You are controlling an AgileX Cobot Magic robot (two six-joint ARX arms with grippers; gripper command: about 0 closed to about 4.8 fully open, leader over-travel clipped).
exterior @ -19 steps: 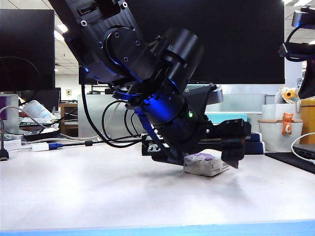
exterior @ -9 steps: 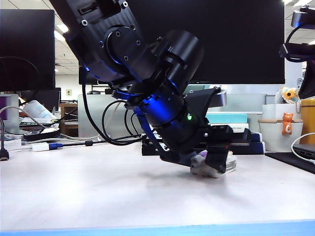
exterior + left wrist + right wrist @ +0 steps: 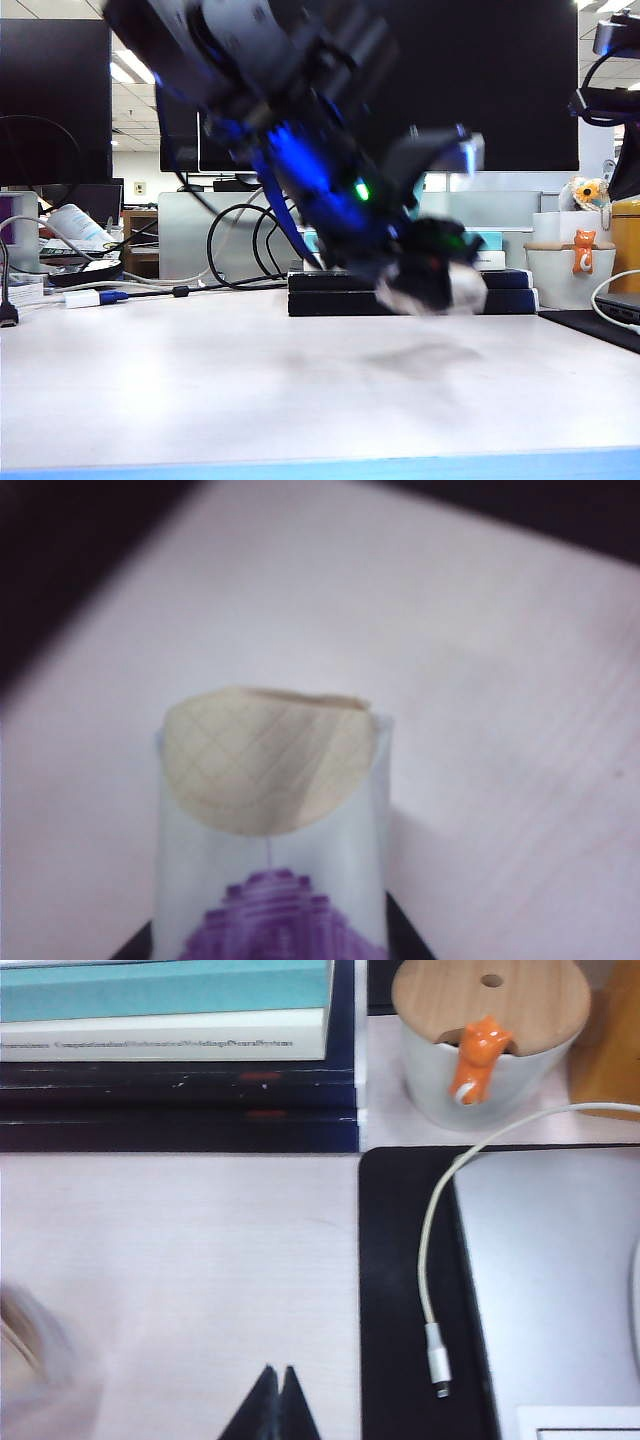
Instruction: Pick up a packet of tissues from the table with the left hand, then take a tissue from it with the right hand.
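My left gripper [image 3: 275,942] is shut on the packet of tissues [image 3: 270,880], with a black finger pressed against each side of the white pack and its purple patch facing the camera. A cream tissue [image 3: 265,770] pokes out of the pack's far end. In the exterior view the left gripper [image 3: 430,275] and the packet of tissues [image 3: 462,290] are blurred and hang clear above the table [image 3: 200,380]. My right gripper [image 3: 277,1370] is shut and holds nothing, well above the table [image 3: 180,1260] beside a black mat. The right arm [image 3: 610,90] shows at the far right.
A stack of books [image 3: 330,290] lies behind the lifted pack. A white jar with a wooden lid and an orange cat figure [image 3: 490,1040] stands at the back right. A laptop [image 3: 550,1280] on a black mat [image 3: 400,1290] has a white cable [image 3: 440,1260] across it. Cables [image 3: 100,297] lie at the left.
The left gripper has closed on the packet and lifted it off the table, rolling as it rose. The right gripper has stayed still.
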